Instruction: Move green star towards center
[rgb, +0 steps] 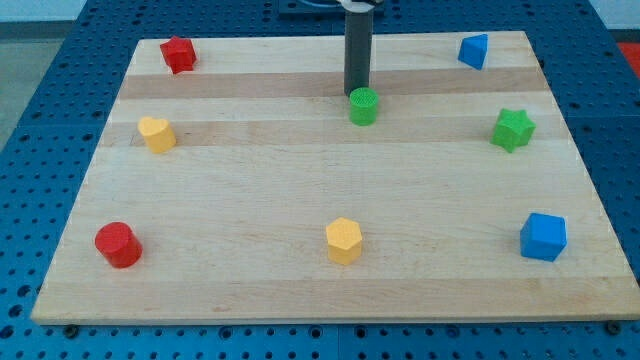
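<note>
Pale wood, banded in lighter and darker strips, makes up the worktop (300, 190), which lies on a blue perforated base (60, 40) and fills most of the view. Over it the dark rod (358, 50) comes straight down from the view's top edge, upright. My tip (358, 92) rests just behind the green cylinder (364, 105), touching it or all but touching; I cannot tell which. There is no gripper on this arm, so nothing spreads or pinches here (the rod simply ends in its tip).

The green star (513, 129) sits near the view's right edge, in the upper half of the worktop, well apart from my tip and to the right of the green cylinder. It looks a bright leaf green, with blunt points and flat top.

Eight blocks lie on the worktop, two of each colour. Blue: a cube (543, 237) at lower right and a smaller angular block (473, 50) at upper right. Red: a cylinder (118, 245) at lower left and a red block (178, 54) at upper left, shape unclear. Yellow: a hexagonal block (343, 240) at bottom centre and a yellow block (156, 133) at mid left. Green: the star and the cylinder.
</note>
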